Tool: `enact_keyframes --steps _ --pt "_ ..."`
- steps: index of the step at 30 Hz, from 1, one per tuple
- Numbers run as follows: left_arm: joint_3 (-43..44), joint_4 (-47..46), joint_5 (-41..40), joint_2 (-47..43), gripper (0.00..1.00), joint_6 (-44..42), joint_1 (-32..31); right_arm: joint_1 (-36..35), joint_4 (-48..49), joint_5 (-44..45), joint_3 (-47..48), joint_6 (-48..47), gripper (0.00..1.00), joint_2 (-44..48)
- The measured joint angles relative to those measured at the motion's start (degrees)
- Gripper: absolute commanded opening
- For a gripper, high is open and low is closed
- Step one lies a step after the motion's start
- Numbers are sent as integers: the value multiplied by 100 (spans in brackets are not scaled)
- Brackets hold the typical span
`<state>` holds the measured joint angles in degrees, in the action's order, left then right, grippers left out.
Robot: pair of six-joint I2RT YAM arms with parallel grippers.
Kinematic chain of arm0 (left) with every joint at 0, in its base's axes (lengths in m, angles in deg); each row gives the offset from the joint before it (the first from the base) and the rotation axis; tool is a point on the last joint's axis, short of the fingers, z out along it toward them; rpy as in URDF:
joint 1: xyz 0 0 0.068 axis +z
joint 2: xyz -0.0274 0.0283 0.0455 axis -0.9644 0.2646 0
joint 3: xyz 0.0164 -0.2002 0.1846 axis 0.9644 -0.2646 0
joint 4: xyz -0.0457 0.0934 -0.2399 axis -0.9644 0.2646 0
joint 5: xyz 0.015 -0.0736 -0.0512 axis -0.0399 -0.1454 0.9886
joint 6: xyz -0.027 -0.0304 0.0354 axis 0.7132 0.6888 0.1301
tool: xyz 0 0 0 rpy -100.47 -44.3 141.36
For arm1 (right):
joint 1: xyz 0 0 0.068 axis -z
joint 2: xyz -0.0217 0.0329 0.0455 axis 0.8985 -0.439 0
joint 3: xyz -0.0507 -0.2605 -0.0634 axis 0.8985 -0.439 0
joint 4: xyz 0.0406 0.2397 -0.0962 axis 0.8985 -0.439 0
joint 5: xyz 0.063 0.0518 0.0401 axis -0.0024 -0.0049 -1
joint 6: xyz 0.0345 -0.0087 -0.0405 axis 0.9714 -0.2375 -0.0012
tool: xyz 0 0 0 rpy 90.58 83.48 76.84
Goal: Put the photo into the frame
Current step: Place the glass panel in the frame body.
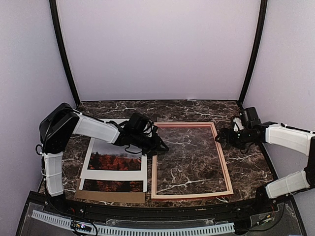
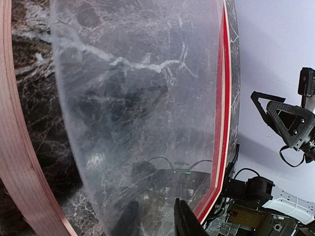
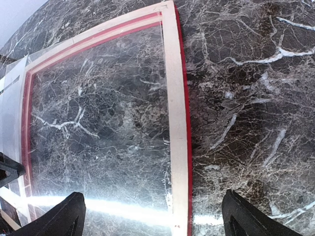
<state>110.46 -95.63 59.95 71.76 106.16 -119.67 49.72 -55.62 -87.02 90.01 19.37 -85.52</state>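
Observation:
The frame (image 1: 191, 195) lies face down right of centre, pale wood back up, with a red edge (image 3: 185, 123) along its side. A clear pane (image 2: 138, 98) lies askew over its left and back rails. My left gripper (image 1: 156, 145) is at the frame's left rail. Its fingers (image 2: 184, 221) stand a little apart across the pane's near edge, one of them seen through the pane, and they pinch nothing. My right gripper (image 1: 220, 137) hovers over the frame's right rail (image 3: 176, 123), open wide, a finger on either side. The photo (image 1: 115, 161), with its red-orange trees, lies at the left under a white mat (image 1: 113, 174).
A brown backing board (image 1: 110, 196) sticks out below the mat, near the front left. The marble table (image 1: 246, 167) ends at pale walls behind and at both sides. The right arm's gripper (image 2: 290, 123) shows beyond the frame in the left wrist view.

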Motion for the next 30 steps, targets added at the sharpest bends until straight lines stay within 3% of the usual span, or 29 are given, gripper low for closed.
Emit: enact_keyframes --steps 17,21,30 --pt "153 33 203 0 5 -2 -22 -9 46 72 -50 -55 94 -387" --pt "173 -33 326 0 0 107 -22 -9 42 151 -105 -79 90 -442" --pt "173 -319 632 0 0 444 -22 -9 63 251 -197 -186 73 -645"
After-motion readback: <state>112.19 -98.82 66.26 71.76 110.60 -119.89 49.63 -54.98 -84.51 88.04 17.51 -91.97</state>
